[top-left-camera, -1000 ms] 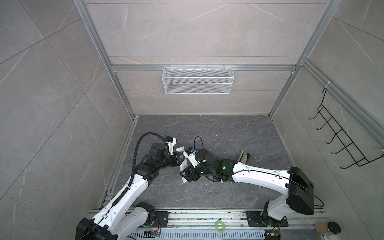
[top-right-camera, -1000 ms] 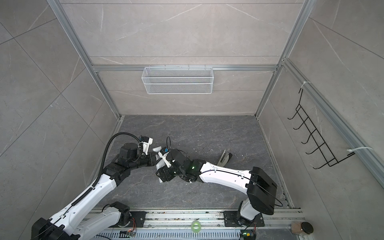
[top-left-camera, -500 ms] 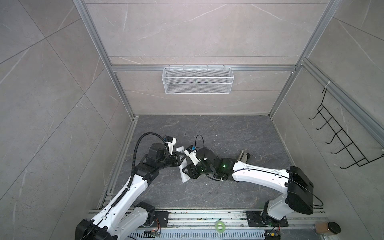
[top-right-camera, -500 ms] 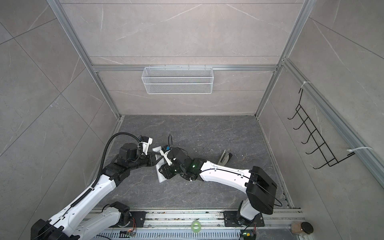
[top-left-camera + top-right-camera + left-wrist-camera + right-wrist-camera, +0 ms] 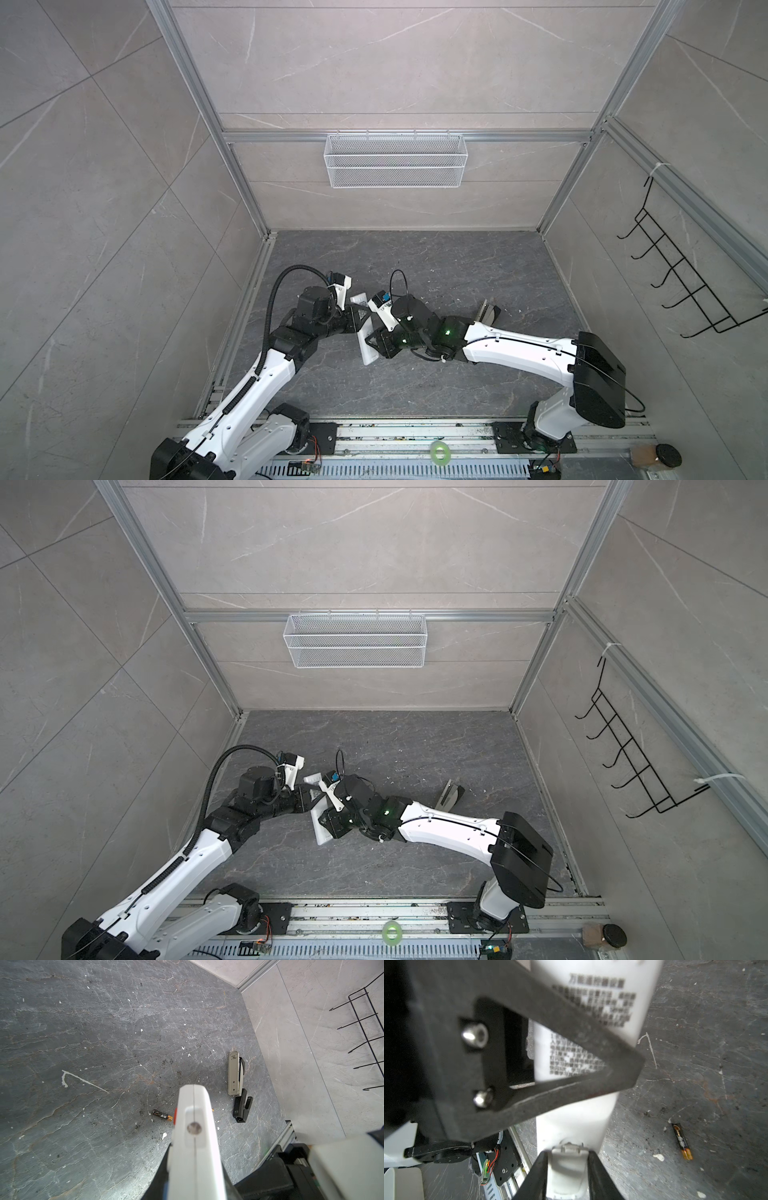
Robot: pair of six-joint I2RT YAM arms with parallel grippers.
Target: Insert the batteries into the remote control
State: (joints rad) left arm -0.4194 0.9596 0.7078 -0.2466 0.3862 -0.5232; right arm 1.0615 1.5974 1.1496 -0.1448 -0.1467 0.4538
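Remote control (image 5: 195,1147) clamped in left hand (image 5: 358,323); right hand (image 5: 568,1157) has narrowed onto it (battery (image 5: 162,1118) lies loose).

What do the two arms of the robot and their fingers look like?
Both the left arm and the right arm have white shells with black joints. A thick black ribbed hose loops over the left arm; a thin black cable loops above the right one, which shows a green light. The fingers are matte black; one is an open triangular frame fixed with silver screws.
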